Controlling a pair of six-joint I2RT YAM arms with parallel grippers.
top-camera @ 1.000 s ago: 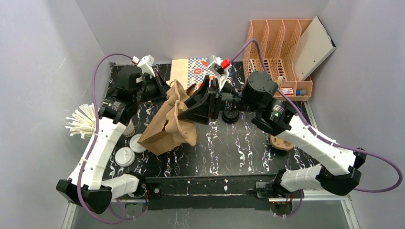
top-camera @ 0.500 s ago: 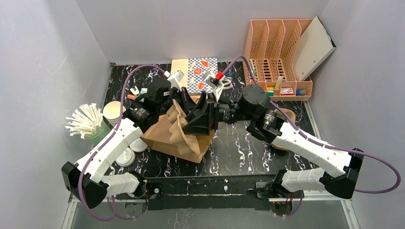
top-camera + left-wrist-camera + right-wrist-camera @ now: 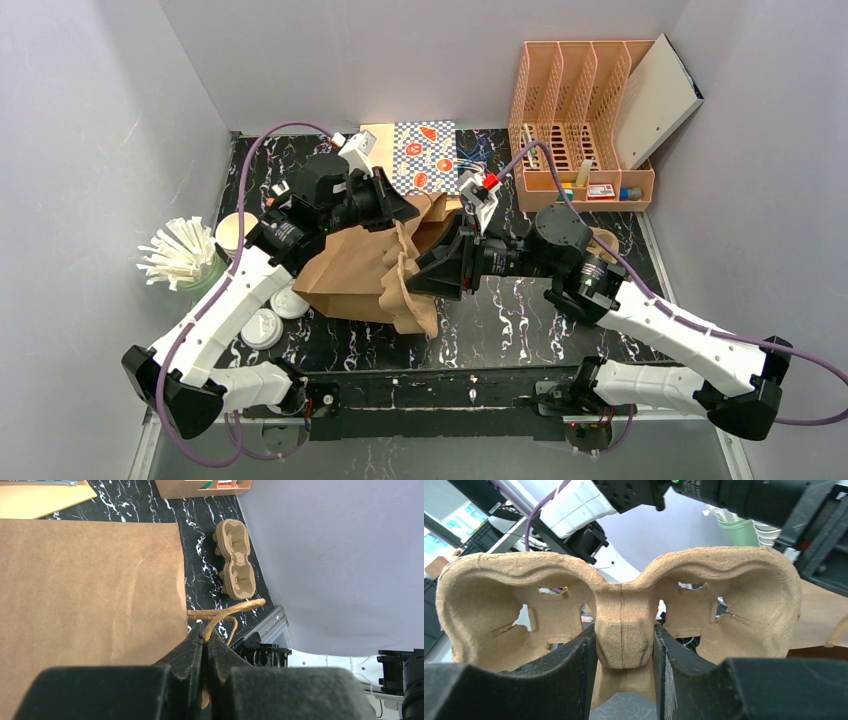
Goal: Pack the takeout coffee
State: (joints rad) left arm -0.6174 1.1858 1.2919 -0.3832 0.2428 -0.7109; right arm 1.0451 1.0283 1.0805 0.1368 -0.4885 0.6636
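Near the middle of the desk (image 3: 520, 300), the takeout coffees (image 3: 262, 328) stand under the right arm, outside the paper bag (image 3: 345, 270) and touched by neither arm. A round black lid showed from above a moment ago, so they are judged upright, long axis vertical and lids up. They are not yet packed.

Further left, the bag lies on its side, base toward the near left and mouth toward the far right. The left fingers (image 3: 187, 652) are pressed fully together on its twisted handle (image 3: 225, 611). This is judged a hold to lift the upper wall and keep the mouth open.

At the bag's mouth, the right fingers (image 3: 574, 672) are closed partway on the central ridge of a pulp cup carrier (image 3: 624, 600). It is held on edge with a well to either side and its long axis running near to far. The grip on the ridge leaves both wells free, and the carrier is judged bound for the bag. Whether it has entered the mouth cannot be told.

At the right, a second carrier (image 3: 235, 560) lies flat on the desk, well apart from the bag.
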